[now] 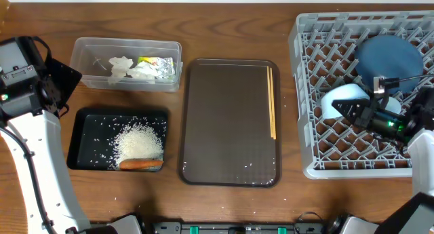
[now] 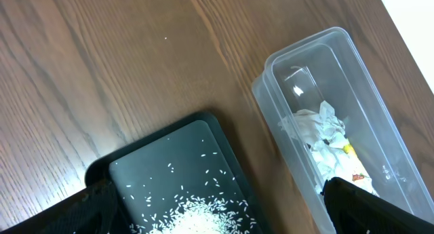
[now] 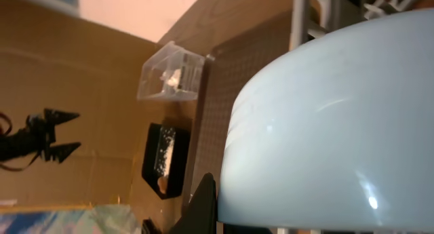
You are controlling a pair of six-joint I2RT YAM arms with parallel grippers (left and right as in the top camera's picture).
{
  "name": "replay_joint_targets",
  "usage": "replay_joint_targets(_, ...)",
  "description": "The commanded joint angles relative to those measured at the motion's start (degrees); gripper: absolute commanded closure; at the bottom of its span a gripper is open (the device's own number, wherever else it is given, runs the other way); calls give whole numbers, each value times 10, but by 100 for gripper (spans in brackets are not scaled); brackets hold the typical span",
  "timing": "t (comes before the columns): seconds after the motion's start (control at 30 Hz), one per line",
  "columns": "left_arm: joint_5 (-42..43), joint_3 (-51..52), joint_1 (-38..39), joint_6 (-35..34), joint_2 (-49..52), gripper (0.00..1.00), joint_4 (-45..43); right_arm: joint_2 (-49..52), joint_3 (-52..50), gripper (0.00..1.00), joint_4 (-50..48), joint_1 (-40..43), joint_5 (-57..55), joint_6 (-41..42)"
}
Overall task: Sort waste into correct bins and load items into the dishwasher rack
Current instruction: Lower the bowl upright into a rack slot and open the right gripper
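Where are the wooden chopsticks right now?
In the overhead view, the chopsticks lie along the right side of the brown tray in the middle of the table, just left of the grey dishwasher rack.

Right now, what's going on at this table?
The right claw is shut on the light blue bowl inside the dishwasher rack, near the blue plate. The left claw hangs open near the black tray, which holds rice and a carrot. Tissue and wrapper sit in the clear tub. Chopsticks lie on the brown tray.

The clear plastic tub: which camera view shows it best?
Overhead: the whole clear tub shows, with tissue and foil wrapper inside. Left wrist shows it near but cut off; right wrist shows it small and far.
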State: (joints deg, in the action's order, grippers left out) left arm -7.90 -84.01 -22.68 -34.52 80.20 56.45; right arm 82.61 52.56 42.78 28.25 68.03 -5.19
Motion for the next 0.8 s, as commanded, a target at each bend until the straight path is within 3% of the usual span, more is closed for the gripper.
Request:
replay_joint_targets(0.0, -7, -6, -2, -1, 3, 0, 1, 11, 6, 99, 3, -1, 8, -36)
replay_joint_targets(0.13, -7, -5, -2, -1, 3, 0, 1, 10, 6, 99, 18, 0, -15, 17)
replay_joint_targets(0.53, -7, -5, -2, -1, 3, 0, 1, 4, 6, 97, 148, 24, -164, 19)
replay_joint_targets(0.6, -7, -5, -2, -1, 3, 0, 1, 4, 6, 92, 164, 27, -171, 19)
replay_joint_targets(0.77, -7, -6, -2, -1, 3, 0, 1, 0, 9, 67, 189, 29, -194, 20)
